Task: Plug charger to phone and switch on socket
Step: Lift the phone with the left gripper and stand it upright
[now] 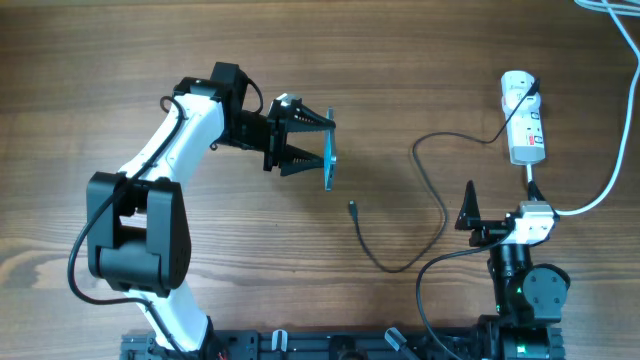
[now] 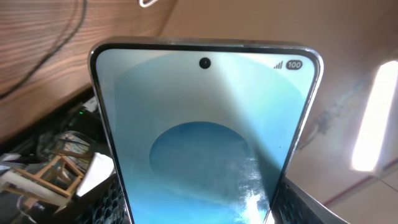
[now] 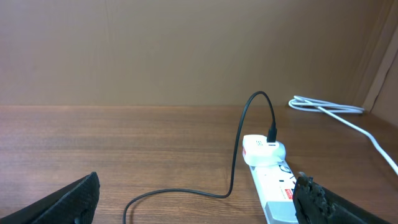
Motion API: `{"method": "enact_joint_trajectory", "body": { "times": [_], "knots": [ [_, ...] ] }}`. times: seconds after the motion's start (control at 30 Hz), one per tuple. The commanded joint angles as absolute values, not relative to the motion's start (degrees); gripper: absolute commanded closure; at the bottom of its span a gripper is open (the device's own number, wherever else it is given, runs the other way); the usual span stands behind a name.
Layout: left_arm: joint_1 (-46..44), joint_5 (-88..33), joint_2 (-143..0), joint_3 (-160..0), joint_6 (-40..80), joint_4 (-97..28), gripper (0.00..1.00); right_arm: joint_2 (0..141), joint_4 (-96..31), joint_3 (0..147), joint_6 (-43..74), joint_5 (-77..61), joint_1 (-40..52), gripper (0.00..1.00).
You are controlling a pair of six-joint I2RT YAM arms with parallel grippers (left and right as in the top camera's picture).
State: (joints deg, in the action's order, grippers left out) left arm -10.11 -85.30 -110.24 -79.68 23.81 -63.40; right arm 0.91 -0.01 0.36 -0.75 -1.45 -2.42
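Arms: two, one left and one right.
Left end effector (image 1: 326, 147): one. Its two fingers pinch the phone from both sides.
Phone (image 1: 330, 176): one. It is far from the socket, out on the left arm's side. From above only its thin blue edge shows. The left wrist view shows its blue screen, with a small black dot and "100" near the top.
Socket (image 1: 523, 122): one. It is white with red marks and lies flat on the worktop (image 1: 300, 300).
Black plug (image 3: 272, 133): one, stuck in the socket.
Charger (image 1: 443, 212): one thin black cable. It runs from the black plug and loops away from the socket.
Plug tip (image 1: 353, 208): one. It lies loose on the worktop, between the socket and the phone, nearer the phone and not touching it.
Right end effector (image 3: 198, 180): one. Its two fingers are spread wide apart and hold nothing. It is near the socket.
White cable (image 3: 326, 109): one, thick, trailing past the socket.
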Motion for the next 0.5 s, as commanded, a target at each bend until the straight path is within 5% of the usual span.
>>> {"method": "enact_joint_trajectory", "body": {
  "times": [0.0, 0.47],
  "knots": [
    [-9.5, -90.4, -108.3, -81.0, 24.5, -63.3, 0.41, 0.6, 0.1, 0.3, -1.3, -2.0, -2.4, 0.00],
    [-6.9, -90.4, -108.3, -81.0, 24.9, -64.1, 0.41, 0.6, 0.1, 0.3, -1.4, -2.0, -2.4, 0.00]
  ]
}}
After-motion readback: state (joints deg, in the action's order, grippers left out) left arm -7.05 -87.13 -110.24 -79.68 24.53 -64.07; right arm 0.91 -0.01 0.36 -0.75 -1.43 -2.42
